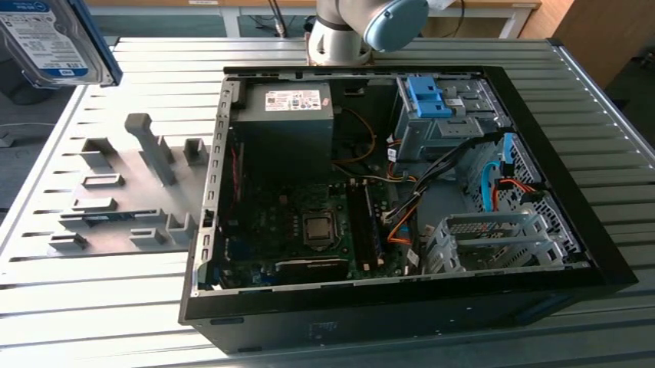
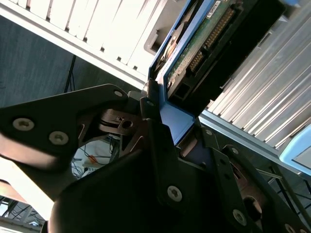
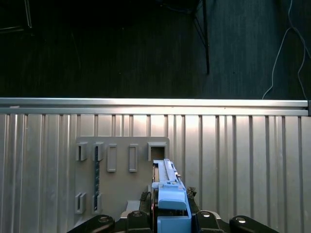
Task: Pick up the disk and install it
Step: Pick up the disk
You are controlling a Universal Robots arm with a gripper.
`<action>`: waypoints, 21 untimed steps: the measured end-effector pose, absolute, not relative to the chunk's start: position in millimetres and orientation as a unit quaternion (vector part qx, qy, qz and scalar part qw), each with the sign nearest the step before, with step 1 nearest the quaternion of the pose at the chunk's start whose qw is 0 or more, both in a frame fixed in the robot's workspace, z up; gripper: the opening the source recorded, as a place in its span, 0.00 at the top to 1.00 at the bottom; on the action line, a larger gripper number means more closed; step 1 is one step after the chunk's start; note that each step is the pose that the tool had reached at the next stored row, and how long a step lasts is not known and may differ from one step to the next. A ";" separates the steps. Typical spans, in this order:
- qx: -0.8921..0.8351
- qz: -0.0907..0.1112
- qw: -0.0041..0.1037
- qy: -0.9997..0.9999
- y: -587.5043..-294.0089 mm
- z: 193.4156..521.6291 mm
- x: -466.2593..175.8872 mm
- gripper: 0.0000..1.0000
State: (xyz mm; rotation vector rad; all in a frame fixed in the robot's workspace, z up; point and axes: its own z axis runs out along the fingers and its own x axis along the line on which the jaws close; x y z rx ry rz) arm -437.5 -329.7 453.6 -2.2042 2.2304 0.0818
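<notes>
The disk, silver-grey with a white-and-blue label and blue side rails, hangs high in the air at the exterior view's far left, above the table's corner. In the second wrist view my gripper is shut on the disk, its dark fingers clamped against the blue rail. The green circuit board and connector face outward. In the first wrist view the disk stands edge-on between the fingers of my gripper, high over the grey fixture plate.
An open computer case lies on the slatted metal table. Inside are a dark-grey box with a white sticker, a blue latch on a metal cage and a perforated drive cage. The grey slotted fixture lies beside the case. The arm's base stands behind it.
</notes>
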 end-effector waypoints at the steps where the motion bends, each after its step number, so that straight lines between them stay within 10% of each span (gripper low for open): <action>1: -0.703 0.026 0.002 0.711 -329.7 454.2 -437.5 0.64; 21: -0.703 0.026 0.002 0.711 -329.7 471.3 -437.5 0.64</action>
